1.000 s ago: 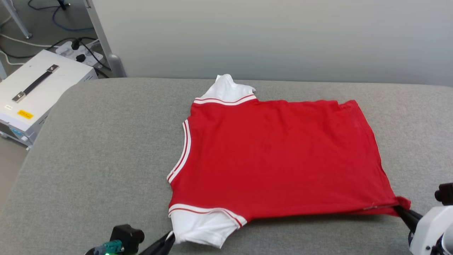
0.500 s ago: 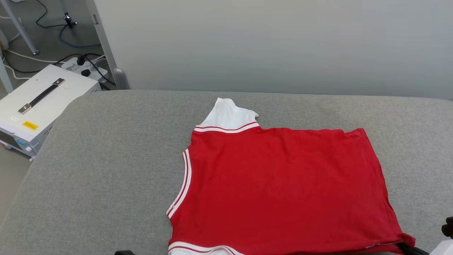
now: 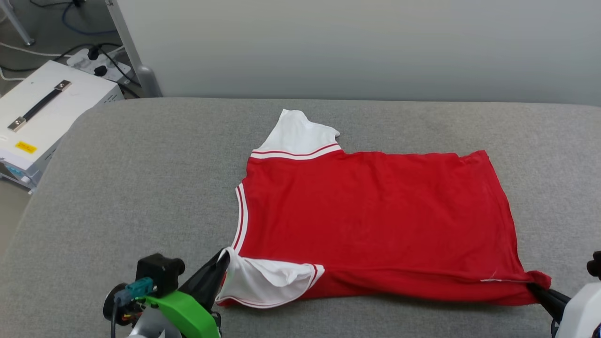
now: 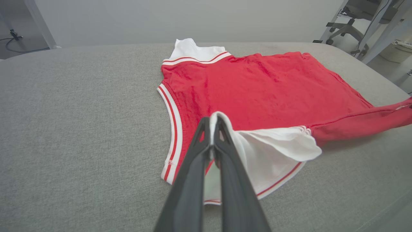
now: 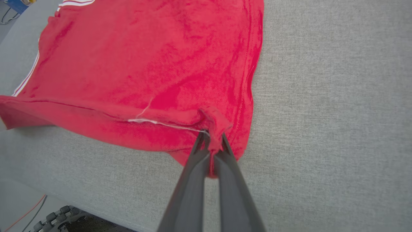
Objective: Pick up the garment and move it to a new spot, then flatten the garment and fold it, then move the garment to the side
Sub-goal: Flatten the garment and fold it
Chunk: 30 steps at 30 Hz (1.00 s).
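The garment [image 3: 371, 216] lies back-up on the grey padded table [image 3: 141, 178], a red shirt with white sleeves and striped trim; its print is hidden. My left gripper [image 3: 224, 257] is shut on the near white sleeve [image 4: 273, 145], lifting it and curling it over the red body. At the lower right my right gripper [image 3: 533, 287] is shut on the garment's near hem corner [image 5: 214, 124], raised a little off the table. The far sleeve [image 3: 296, 134] rests flat. The near edge between both grips hangs slightly above the surface.
A white equipment box [image 3: 37, 117] with a black handle stands on the floor off the table's left. Behind it are a power strip with cables [image 3: 94, 61] and a metal leg [image 3: 131, 51]. A pale wall runs behind the table.
Both grippers have lifted the garment's near edge, and the near sleeve now curls up and over. The camera tilted up and back down between frames.
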Available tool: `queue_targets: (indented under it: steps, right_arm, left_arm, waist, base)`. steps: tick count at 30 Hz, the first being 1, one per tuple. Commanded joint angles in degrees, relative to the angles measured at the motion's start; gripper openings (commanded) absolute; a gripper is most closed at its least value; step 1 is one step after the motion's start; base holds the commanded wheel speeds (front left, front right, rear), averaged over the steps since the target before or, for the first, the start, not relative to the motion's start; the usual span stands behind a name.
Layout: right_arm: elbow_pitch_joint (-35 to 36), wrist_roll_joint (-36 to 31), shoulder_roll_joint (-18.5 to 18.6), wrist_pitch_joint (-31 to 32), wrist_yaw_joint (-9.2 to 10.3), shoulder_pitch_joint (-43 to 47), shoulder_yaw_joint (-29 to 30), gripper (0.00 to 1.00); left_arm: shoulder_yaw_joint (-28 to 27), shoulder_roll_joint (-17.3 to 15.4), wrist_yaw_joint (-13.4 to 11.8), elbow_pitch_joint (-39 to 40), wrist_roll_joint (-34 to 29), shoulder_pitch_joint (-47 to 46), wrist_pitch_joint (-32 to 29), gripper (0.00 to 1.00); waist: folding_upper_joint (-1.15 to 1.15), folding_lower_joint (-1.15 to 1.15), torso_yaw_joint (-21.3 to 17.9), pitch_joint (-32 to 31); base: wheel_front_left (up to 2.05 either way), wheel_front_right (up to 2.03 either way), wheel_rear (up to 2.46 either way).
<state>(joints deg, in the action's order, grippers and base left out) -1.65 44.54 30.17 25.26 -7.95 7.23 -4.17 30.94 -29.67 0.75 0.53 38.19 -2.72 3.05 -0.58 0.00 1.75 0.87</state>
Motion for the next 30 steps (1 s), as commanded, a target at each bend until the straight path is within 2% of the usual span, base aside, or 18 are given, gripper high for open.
queue_targets:
  steps: [1, 11, 23, 24, 25, 30]
  right_arm:
    - [0.0, -0.9, -0.6, 0.5, 0.46, -1.7, 0.4, 0.00]
    - [-4.0, -5.9, -3.3, 3.1, 0.46, -9.2, 1.7, 0.00]
    - [-9.7, -8.4, -4.2, 3.6, 0.46, -15.4, 0.3, 0.00]
    - [-9.9, -8.8, -4.1, 3.1, 0.46, -15.9, -0.3, 0.29]
    - [-10.4, -9.3, -4.0, 2.3, 0.46, -16.3, -0.5, 1.00]
    - [-12.1, -8.7, -4.3, 0.0, 0.46, -17.4, -0.8, 1.00]
  left_arm:
    - [-0.1, 0.6, 0.0, -1.1, -0.4, -1.8, 0.4, 0.00]
    - [1.3, 3.4, 2.2, -11.5, -1.9, -10.7, 0.6, 0.00]
    - [3.6, 6.5, 3.6, -24.5, -4.3, -19.5, 1.1, 0.00]
    - [3.8, 6.6, 3.5, -25.5, -4.8, -20.0, 1.2, 0.39]
    - [3.9, 6.9, 3.3, -26.8, -5.1, -20.5, 1.5, 1.00]
    - [3.9, 8.4, 3.0, -30.9, -5.3, -21.8, 3.9, 1.00]
  waist:
    - [0.58, 0.00, -0.4, 1.8]
    - [0.58, 0.00, -1.3, 7.2]
    - [0.58, 0.00, -1.5, 10.5]
    - [0.58, 0.00, -1.5, 10.7]
    - [0.58, 0.00, -1.4, 10.9]
    - [0.58, 0.00, -1.2, 10.8]
  base:
    - [0.00, 0.00, 0.00]
    - [0.00, 0.00, 0.00]
    - [0.00, 0.00, 0.00]
    - [0.00, 0.00, 0.00]
    - [0.00, 0.00, 0.00]
    - [0.00, 0.00, 0.00]
